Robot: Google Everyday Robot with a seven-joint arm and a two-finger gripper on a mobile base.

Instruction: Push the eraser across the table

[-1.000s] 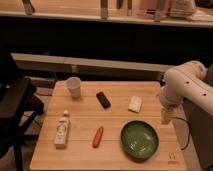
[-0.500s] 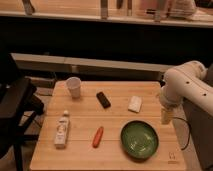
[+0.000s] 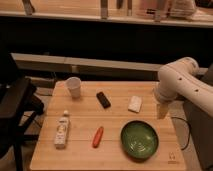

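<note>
- I see the counter (image 3: 80,150), a square of light wood planks, filling the lower middle of the frame.
- The eraser (image 3: 103,99), a small black block, lies flat on the counter in the upper middle. It is angled, its long axis running from upper left to lower right.
- The claw (image 3: 161,111) hangs at the right edge of the counter, pointing down below the bulky white arm (image 3: 180,82) that comes in from the right of the frame.
- The claw is wide open and has hold of nothing. Its tips are over the counter's right rim; I cannot tell if they touch the wood.
- The claw is well apart from the eraser, with a white flat piece (image 3: 135,104) lying between them, just left of the claw.
- A white cup (image 3: 74,86) stands upright near the counter's upper left corner, to the left of the eraser and apart from it.
- A green bowl (image 3: 139,139) sits at the lower right, below the white piece.
- An orange stick (image 3: 98,136) lies at the lower middle, left of the bowl and straight below the eraser.
- A small pale bottle (image 3: 62,130) lies on its side at the lower left, its cap towards the cup.
- A black chair (image 3: 17,107) stands at the left edge of the frame, beside the counter.
</note>
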